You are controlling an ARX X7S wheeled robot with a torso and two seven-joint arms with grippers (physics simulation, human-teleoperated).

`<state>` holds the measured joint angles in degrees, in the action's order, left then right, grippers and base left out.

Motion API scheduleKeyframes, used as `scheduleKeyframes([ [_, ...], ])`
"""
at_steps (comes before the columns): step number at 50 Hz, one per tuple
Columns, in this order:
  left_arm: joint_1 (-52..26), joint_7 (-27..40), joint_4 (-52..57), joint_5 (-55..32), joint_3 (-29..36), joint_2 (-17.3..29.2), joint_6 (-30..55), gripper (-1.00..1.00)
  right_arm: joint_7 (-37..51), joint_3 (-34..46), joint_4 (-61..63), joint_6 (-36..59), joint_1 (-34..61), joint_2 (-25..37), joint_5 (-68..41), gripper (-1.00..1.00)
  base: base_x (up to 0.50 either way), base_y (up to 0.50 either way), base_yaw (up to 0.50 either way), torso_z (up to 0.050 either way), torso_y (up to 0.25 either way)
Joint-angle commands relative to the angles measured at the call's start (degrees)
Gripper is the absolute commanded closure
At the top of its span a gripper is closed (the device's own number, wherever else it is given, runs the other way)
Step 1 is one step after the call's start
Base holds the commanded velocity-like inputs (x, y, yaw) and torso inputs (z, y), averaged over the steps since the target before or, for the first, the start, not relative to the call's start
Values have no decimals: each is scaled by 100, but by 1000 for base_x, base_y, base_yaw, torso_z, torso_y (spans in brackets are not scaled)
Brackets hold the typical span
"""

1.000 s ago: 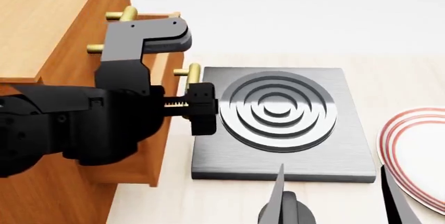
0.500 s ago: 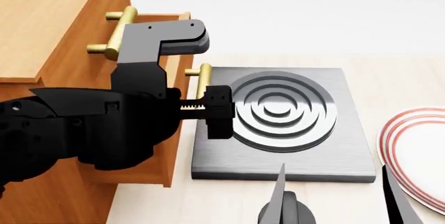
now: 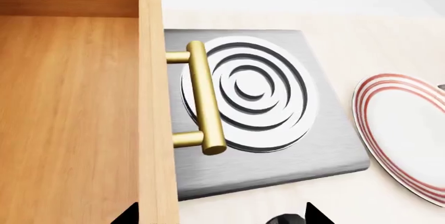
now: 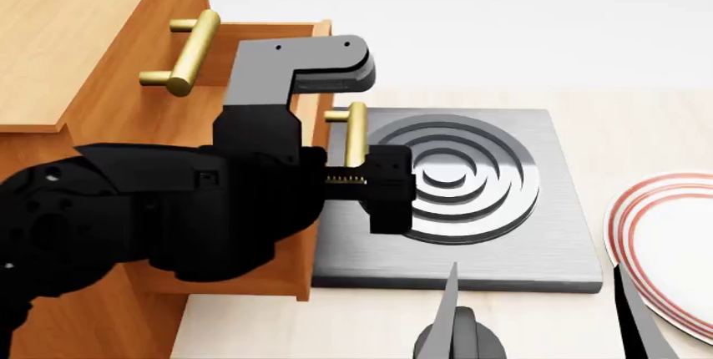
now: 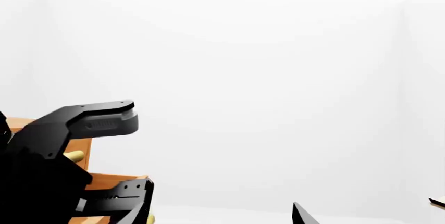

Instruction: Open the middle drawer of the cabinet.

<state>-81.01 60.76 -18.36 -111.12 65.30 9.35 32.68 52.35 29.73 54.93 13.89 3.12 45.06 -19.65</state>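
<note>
The middle drawer (image 4: pixel 300 209) stands pulled out of the cabinet (image 4: pixel 78 33), its front overhanging the near-left edge of the grey hotplate (image 4: pixel 523 250), so the way along that side of the bench (image 4: pixel 334 326) is closed off. Its brass handle (image 4: pixel 354 133) juts out above the hotplate's rings, and the left hand (image 4: pixel 359 179) with its bulky black arm fills the space in front of the drawer. The top drawer's handle (image 4: pixel 187 52) sticks out above, well clear of the arm. To the right, a red-rimmed plate (image 4: pixel 652 242) lies near the hotplate, leaving a narrow bare strip between them. The right hand (image 4: pixel 535 326) sits low at the near edge.
</note>
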Motion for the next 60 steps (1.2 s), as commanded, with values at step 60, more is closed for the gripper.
scheduleKeyframes([
  [60,75,-2244,-61,824,168,-554,-658,-100,88,35,12,-62,27,99,-57,-100,0,0,0,-1,0],
])
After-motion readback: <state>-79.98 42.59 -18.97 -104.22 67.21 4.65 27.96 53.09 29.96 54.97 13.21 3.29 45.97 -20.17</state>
